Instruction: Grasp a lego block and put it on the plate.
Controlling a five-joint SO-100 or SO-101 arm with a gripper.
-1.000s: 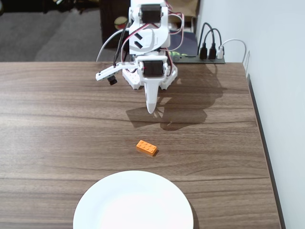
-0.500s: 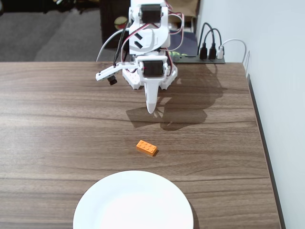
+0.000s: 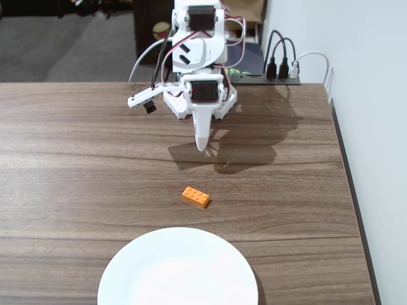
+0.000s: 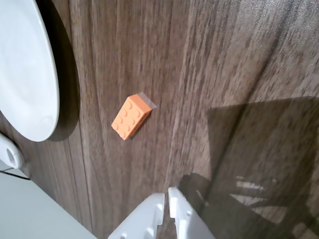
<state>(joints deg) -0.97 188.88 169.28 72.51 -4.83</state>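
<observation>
On dark wood-grain laminate bench (image 3: 76,165): one small bright orange rectangular plastic lego block (image 3: 196,197), studs up, lying slightly askew, apart from everything else. One large round plain white smooth plate (image 3: 178,270), at the near edge in the fixed view, close to the block but not touching it; empty.

White two-finger tool (image 3: 201,145) on white arm: pointed downward, poised over bare bench between arm base and block, well short of the block. In the wrist view the two fingertips (image 4: 155,203) sit nearly together with only a thin slit between them, so the tool reads as closed and holds nothing, touches nothing.

Step in hand, by judgement: the approach to the block. To do it well, spread the jaws first, advance until the block lies between them, turn the wrist so the fingers close across the narrow sides, descend low, then squeeze. A skewed closing would likely push the block aside.
</observation>
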